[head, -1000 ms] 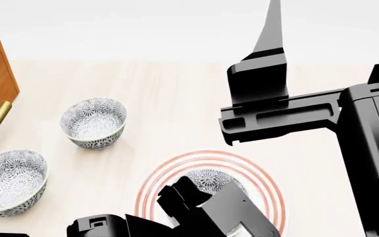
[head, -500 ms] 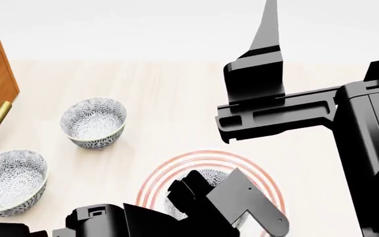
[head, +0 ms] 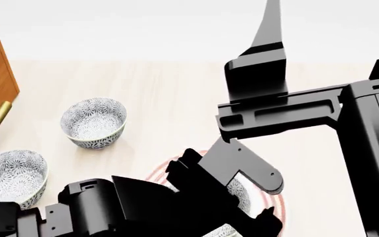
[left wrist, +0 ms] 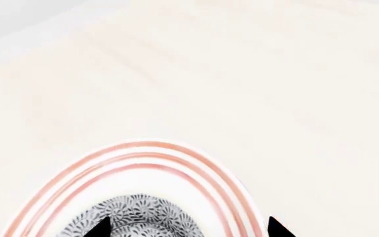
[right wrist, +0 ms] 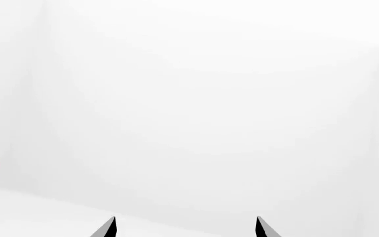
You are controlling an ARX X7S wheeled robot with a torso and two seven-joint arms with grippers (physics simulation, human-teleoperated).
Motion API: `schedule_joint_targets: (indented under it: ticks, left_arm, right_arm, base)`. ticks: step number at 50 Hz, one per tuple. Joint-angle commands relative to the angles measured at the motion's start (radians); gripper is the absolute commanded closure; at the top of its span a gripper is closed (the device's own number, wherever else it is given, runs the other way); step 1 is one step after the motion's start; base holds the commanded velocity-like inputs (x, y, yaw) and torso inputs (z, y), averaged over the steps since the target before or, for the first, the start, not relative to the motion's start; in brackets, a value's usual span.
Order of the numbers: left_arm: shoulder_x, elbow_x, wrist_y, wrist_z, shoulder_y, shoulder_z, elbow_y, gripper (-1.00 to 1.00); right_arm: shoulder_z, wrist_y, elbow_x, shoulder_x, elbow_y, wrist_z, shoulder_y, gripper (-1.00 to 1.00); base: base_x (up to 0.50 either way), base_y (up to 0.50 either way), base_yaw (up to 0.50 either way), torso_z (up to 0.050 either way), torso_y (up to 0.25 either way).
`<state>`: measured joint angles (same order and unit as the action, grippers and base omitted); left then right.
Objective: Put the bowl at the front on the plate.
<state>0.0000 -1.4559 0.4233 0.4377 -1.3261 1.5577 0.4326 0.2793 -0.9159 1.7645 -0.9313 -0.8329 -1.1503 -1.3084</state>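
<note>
In the left wrist view the bowl (left wrist: 132,217) sits on the plate (left wrist: 196,170), with the left tool's (left wrist: 188,228) tips spread wide around it, holding nothing. The head view shows that arm covering most of the bowl. In the right wrist view the right tool (right wrist: 185,226) is wide, empty, facing a wall. The bowl looks stiff, glazed, slippery and breakable; its rim is the best hold.

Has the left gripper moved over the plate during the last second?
Yes. The left gripper has risen and shifted toward the far side of the plate, now hiding most of its red rings.
</note>
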Motion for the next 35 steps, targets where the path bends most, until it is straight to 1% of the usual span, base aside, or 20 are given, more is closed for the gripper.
schedule_joint_targets:
  ticks: [1,13,26,29,35]
  left_arm:
    - [0.000,-0.083,-0.065,-0.006,-0.037,-0.011,0.104,-1.00]
    - [-0.008,-0.122,-0.098,-0.064,-0.057,-0.035,0.252,-1.00]
    - [-0.059,-0.134,-0.131,-0.025,-0.066,-0.070,0.240,-1.00]
    - [-0.082,-0.139,-0.153,0.001,-0.061,-0.086,0.224,-1.00]
    - [-0.095,-0.149,-0.160,0.008,-0.056,-0.099,0.236,-1.00]
  right_arm:
    - [-0.004,0.004,0.034,-0.018,-0.014,-0.023,-0.024,-1.00]
    - [-0.019,0.015,0.050,-0.039,-0.033,-0.033,-0.026,-1.00]
    - [-0.027,0.023,0.072,-0.058,-0.053,-0.049,-0.034,-1.00]
    - [-0.032,0.027,0.066,-0.061,-0.056,-0.046,-0.023,-1.00]
    - [-0.043,0.033,0.047,-0.064,-0.058,-0.032,0.001,-1.00]
  base:
    - [0.00,0.00,0.00,0.000,0.000]
    - [0.00,0.00,0.00,0.000,0.000]
    - [0.00,0.00,0.00,0.000,0.000]
    - [0.00,0.00,0.00,0.000,0.000]
    - [0.00,0.00,0.00,0.000,0.000]
